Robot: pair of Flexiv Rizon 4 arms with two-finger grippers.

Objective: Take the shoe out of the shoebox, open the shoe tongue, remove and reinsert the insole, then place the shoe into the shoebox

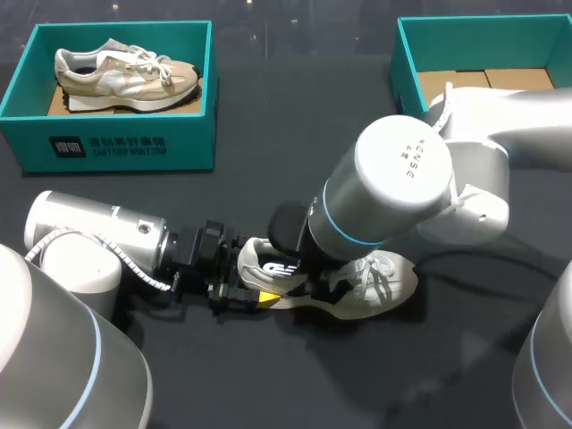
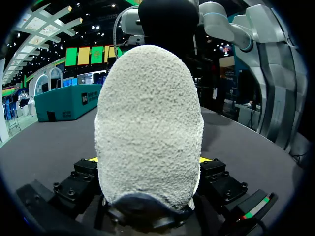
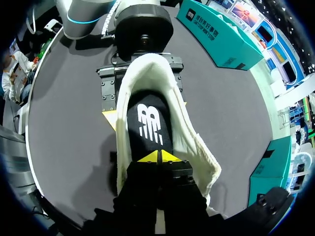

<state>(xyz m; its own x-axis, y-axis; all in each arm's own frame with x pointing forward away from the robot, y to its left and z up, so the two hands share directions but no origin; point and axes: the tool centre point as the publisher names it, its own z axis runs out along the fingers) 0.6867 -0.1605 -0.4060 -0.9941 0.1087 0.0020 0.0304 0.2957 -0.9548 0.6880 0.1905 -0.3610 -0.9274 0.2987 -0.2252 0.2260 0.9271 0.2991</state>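
A white shoe [image 1: 375, 284] lies on its sole on the dark table, toe to the right. My left gripper [image 1: 255, 295] comes in low from the left, and its fingers [image 3: 109, 93] clasp the heel [image 2: 147, 123] from both sides. My right gripper [image 3: 158, 156] hangs over the shoe's mouth, shut, its yellow tips together on the black insole [image 3: 147, 120] with a white logo. In the head view the right wrist covers most of the opening; a strip of insole [image 1: 281, 266] shows. I cannot see whether the tips pinch the insole.
A teal shoebox [image 1: 116, 147] at the back left holds a beige shoe [image 1: 125, 76]. A second teal shoebox [image 1: 407, 76] with a cardboard floor stands at the back right, partly behind my right arm. Bare table lies in front of the white shoe.
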